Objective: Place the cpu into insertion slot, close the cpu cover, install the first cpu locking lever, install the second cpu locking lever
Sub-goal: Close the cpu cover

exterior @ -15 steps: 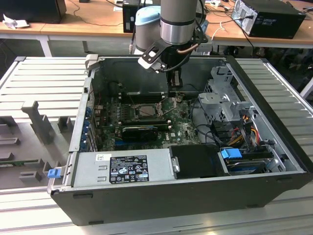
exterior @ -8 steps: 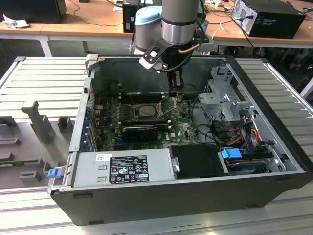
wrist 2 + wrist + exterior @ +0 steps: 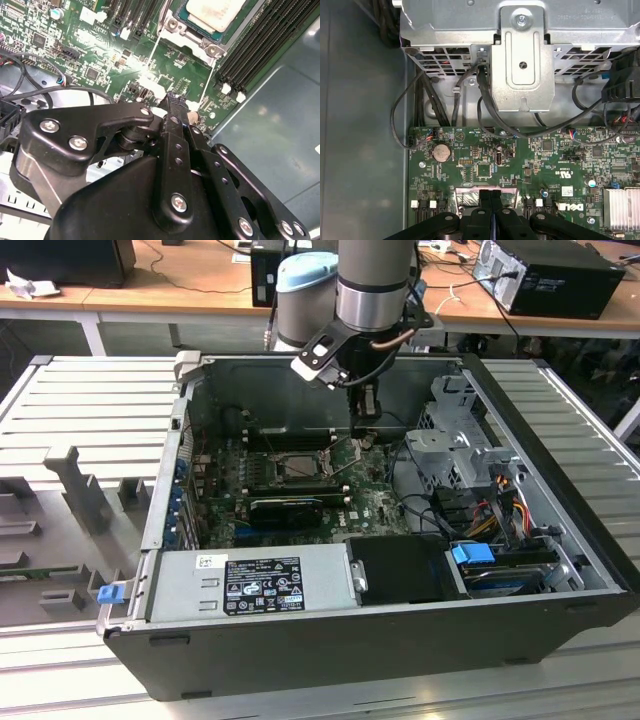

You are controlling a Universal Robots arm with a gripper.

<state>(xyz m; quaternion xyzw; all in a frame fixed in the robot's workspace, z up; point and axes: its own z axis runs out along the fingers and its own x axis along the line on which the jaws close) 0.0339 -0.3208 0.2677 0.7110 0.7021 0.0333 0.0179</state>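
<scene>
Inside the open computer case [image 3: 400,640] on the counter [image 3: 90,390], your end effector [image 3: 365,435] hangs low over the green motherboard [image 3: 485,160], just beside the insertion slot [image 3: 298,468] on the exterior view's right. You see its fingers [image 3: 174,130] pressed together in both wrist views, closed with nothing visible between them. The cpu [image 3: 215,10] lies in the slot, pale face up, with the silvery cpu cover [image 3: 192,31] framing its near edge. Two thin wire levers [image 3: 154,55] run from that frame toward the fingertips; whether the tips touch either one, you cannot tell.
</scene>
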